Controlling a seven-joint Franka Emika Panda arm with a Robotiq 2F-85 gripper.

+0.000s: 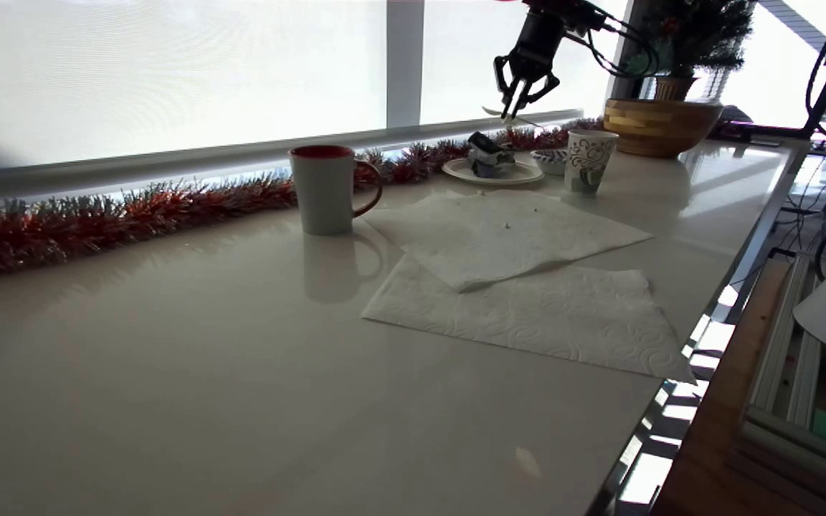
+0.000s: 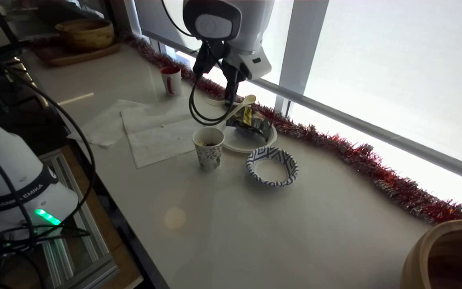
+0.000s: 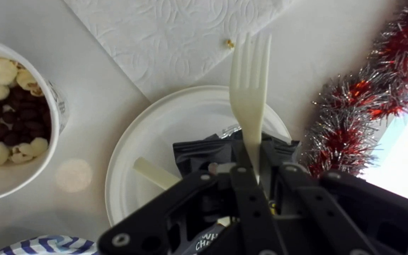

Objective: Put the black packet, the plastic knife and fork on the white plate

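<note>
Your end effector (image 3: pixel 254 159) is clamped on the plastic fork (image 3: pixel 250 99), just behind the neck. In an exterior view the end effector (image 1: pixel 509 115) hangs w/ a gap above what's on the white plate (image 3: pixel 161 134), so fork's prob. in the air, not placed.

Main risk: let go here and the fork may tip off, b/c its tines stick out past the rim, over the bench (image 3: pixel 296 71) and the edge of the paper towel (image 3: pixel 175 39). Prob. pull back so the tines come inside first. Next: black packet (image 2: pixel 257 123) sits on the plate, bulky, under your grip; fork dropped on it can slide off, and if you go too low you may squash or shove it. Also a pale utensil (image 3: pixel 154 173), prob. the plastic knife (far end hidden, ID unsure), seems to lie on the plate; fork handle could knock it. Swing to the window side and tines may snag the tinsel garland (image 3: pixel 345 120), b/c its strands reach close to the plate.

Orientation, wrist view: fork's long axis runs approx. top to bottom, tines up toward the towel edge, handle down into your grip, butt end hidden; pitch n/a, can't tell. Pale utensil slants upper L to lower R, not parallel w/ fork. Packet's long axis, in an exterior view, runs roughly along the garland.
</note>
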